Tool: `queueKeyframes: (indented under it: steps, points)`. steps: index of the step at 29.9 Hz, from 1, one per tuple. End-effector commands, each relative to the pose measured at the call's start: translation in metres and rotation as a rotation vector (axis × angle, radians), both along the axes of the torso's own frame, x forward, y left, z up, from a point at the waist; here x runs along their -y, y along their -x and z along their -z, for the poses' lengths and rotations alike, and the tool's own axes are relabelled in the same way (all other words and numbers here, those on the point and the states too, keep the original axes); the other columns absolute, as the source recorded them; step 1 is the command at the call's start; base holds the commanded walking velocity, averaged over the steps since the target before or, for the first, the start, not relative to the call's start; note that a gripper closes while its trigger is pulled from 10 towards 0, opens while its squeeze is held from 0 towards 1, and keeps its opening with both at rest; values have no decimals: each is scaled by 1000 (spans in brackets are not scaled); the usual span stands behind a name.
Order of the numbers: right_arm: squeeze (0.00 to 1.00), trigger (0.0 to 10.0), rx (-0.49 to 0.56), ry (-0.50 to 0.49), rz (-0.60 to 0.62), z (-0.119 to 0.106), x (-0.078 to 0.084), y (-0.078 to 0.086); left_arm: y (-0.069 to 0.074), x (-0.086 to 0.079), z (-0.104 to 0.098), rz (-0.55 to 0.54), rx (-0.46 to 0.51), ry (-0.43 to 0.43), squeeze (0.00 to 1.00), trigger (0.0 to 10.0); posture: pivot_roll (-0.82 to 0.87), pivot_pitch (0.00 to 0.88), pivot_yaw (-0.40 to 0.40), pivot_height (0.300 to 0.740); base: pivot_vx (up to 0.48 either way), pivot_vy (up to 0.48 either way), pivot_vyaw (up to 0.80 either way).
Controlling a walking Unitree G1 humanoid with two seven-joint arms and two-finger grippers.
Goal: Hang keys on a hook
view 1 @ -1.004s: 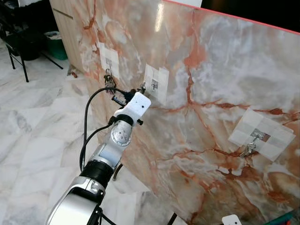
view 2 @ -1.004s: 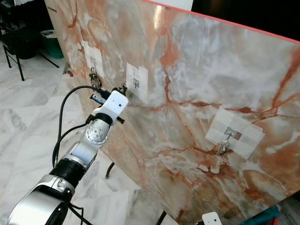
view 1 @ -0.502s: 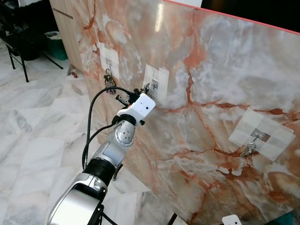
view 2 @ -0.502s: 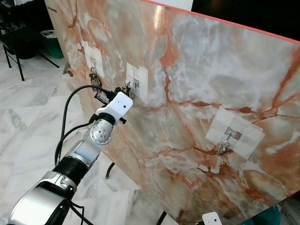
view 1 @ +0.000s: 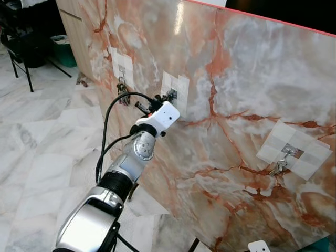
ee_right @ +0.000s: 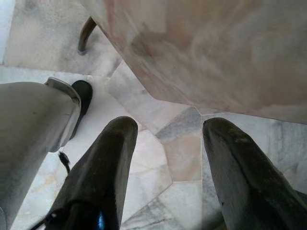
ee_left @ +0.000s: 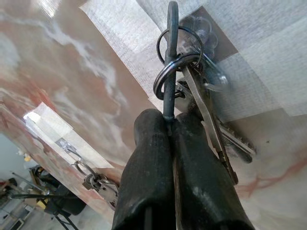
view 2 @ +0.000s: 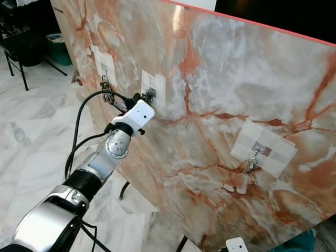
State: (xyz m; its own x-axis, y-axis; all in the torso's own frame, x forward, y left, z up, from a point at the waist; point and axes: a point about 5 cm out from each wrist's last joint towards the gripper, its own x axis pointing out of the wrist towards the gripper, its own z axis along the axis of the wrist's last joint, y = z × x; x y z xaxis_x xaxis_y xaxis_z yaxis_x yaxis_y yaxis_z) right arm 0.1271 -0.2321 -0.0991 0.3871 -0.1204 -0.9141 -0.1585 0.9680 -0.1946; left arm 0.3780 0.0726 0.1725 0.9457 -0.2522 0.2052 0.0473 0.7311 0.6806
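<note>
My left gripper [view 1: 156, 99] is raised against the upright marble panel [view 1: 236, 73], at the middle taped hook [view 1: 172, 94]. In the left wrist view its fingers [ee_left: 153, 158] are shut on a dark clip [ee_left: 170, 62]. The clip carries key rings and several keys [ee_left: 211, 120]. The rings lie against the clear hook [ee_left: 204, 38] on its white tape patch; I cannot tell whether they are over it. My right gripper [ee_right: 170, 127] hangs low, open, pointing at the floor.
Another hook [view 1: 122, 83] to the left and one [view 1: 282, 160] to the right each hold a key bunch. A green bin [view 1: 63, 50] and a black stand [view 1: 21, 63] are at the far left. The panel's leg [ee_right: 86, 33] and a person's leg [ee_right: 38, 115] are on the marble floor.
My left arm has moved up and to the right, bringing the keys from just left of the middle hook up against it. The right arm has not moved.
</note>
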Motion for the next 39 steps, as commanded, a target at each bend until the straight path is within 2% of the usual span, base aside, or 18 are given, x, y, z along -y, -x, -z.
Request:
queueKeyframes:
  steps: [1, 16, 21, 32, 35, 36, 39]
  points:
    - [0, 10000, 4, 0, 18, 0, 1, -1, 0, 10, -8, 40, 39, -27, 0, 10000, -87, 0, -63, 740, 0, 0, 0]
    - [0, 10000, 6, -8, 20, 0, -3, -2, 10, 17, 12, 102, 23, -138, 0, 10000, -85, 0, -54, 740, 0, 0, 0]
    - [0, 10000, 6, -9, 18, 0, -3, -2, 13, 18, 16, 105, 20, -151, 0, 10000, -80, 0, -56, 740, 0, 0, 0]
    - [0, 10000, 5, -10, 13, 0, -3, -3, 18, 19, 23, 98, 13, -152, 0, 10000, -77, 0, -59, 740, 0, 0, 0]
    - [0, 10000, 5, -9, 12, 0, -3, -3, 16, 17, 19, 78, 5, -104, 0, 10000, -77, 0, -60, 740, 0, 0, 0]
    - [0, 10000, 5, -8, 12, 0, -3, -3, 16, 16, 18, 74, 1, -82, 1000, 10000, -76, 0, -60, 740, 0, 0, 0]
    - [0, 10000, 5, -7, 10, 0, -2, -3, 15, 14, 16, 67, -1, -58, 1000, 10000, -75, 0, -62, 740, 0, 0, 0]
